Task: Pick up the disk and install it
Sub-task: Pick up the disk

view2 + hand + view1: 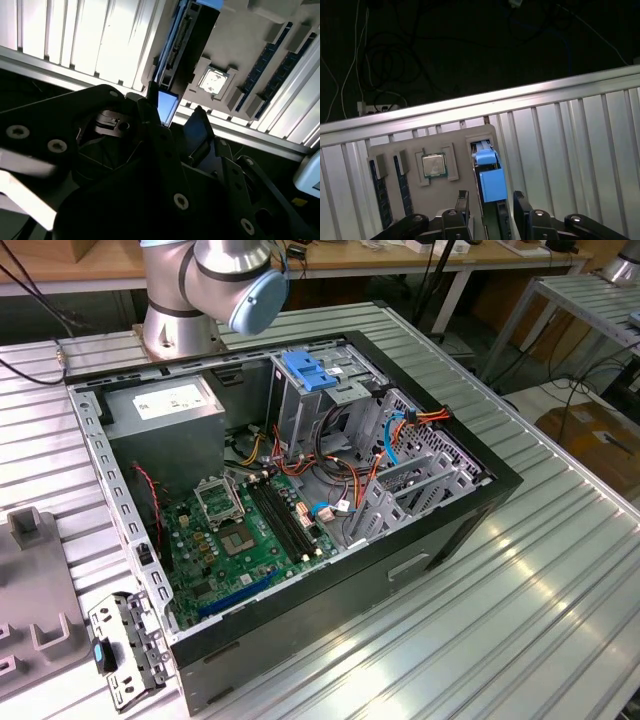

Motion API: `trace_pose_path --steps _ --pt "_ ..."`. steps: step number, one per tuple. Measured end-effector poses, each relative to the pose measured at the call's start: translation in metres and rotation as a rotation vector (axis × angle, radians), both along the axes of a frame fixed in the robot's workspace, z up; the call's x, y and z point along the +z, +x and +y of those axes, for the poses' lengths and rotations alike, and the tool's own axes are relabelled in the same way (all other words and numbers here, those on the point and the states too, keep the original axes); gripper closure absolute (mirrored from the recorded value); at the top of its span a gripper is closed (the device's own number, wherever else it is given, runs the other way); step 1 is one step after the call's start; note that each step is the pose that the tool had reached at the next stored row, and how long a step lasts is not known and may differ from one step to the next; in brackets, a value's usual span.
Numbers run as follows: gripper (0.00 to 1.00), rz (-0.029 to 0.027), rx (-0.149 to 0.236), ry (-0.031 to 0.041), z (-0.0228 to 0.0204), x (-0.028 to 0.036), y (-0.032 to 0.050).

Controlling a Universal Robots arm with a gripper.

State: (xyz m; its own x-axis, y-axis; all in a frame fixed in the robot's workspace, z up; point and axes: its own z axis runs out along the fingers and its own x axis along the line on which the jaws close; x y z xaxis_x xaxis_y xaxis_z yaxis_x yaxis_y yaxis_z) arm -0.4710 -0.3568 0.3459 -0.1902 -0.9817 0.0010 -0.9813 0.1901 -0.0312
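My hand is open, with a finger on each side of the disk, which stands on its thin edge in the grey holder on the table, long side pointing away from me.

We see an open computer case on a ribbed table, and a processor chip in a grey tray.
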Motion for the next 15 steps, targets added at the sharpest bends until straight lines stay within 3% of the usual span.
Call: trace_pose_path --steps 7,15 --pt "0.52 -0.0006 0.017 0.0 0.0037 -0.0065 -0.0078" --pt "0.52 -0.0011 0.101 0.0001 0.0041 -0.0161 -0.0079"
